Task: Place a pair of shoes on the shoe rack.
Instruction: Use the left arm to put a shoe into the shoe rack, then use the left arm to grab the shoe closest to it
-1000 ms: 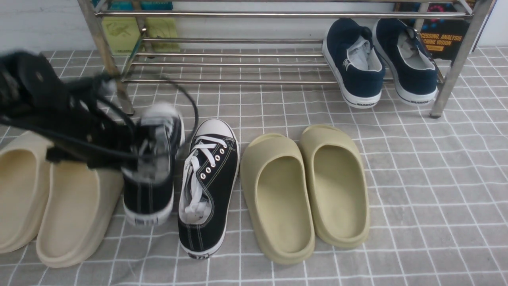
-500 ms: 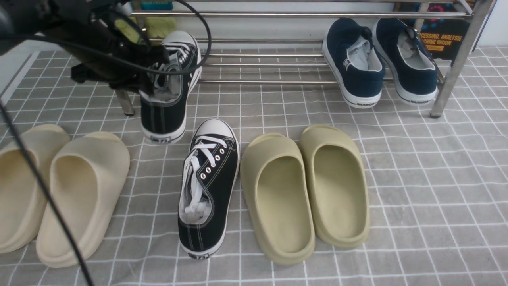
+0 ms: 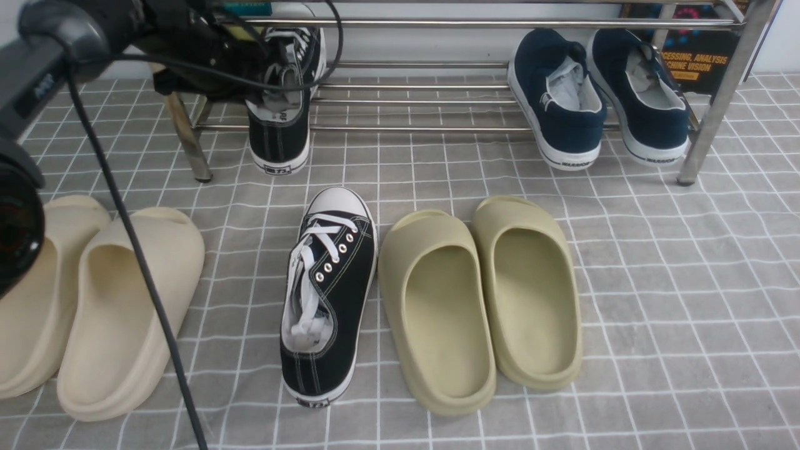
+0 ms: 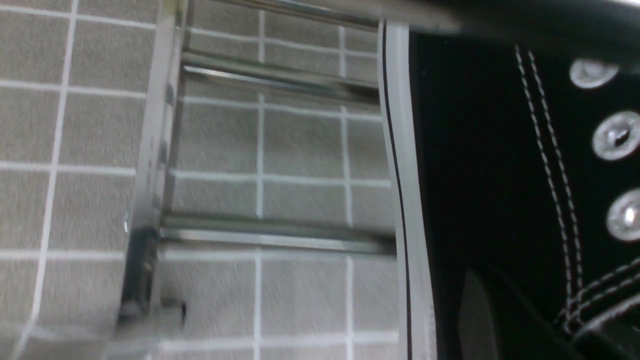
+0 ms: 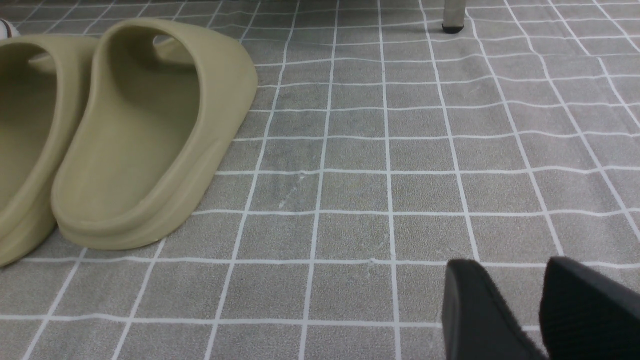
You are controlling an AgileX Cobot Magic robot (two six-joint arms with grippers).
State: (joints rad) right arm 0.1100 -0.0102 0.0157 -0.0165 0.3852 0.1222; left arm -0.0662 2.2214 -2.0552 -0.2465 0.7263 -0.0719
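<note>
One black canvas sneaker (image 3: 279, 119) hangs toe-forward and tilted over the left end of the steel shoe rack (image 3: 437, 24), heel over the front tube. My left gripper (image 3: 262, 72) is shut on its collar. In the left wrist view the sneaker's black side (image 4: 475, 150) and white sole fill the frame beside the rack tubes (image 4: 275, 235). I cannot tell whether it rests on the tubes. The second black sneaker (image 3: 328, 294) lies on the floor cloth, toe toward the rack. My right gripper (image 5: 532, 285) is open and empty, low over the cloth.
Two navy slip-ons (image 3: 556, 100) sit on the rack's right end. Olive slides (image 3: 437, 312) lie right of the floor sneaker and show in the right wrist view (image 5: 145, 135). Cream slides (image 3: 125, 312) lie at the left. A rack foot (image 5: 452, 20) stands ahead.
My left gripper has lifted the sneaker from beside its mate and carried it forward and up onto the rack's left end. The other sneaker and the slides have not moved.
</note>
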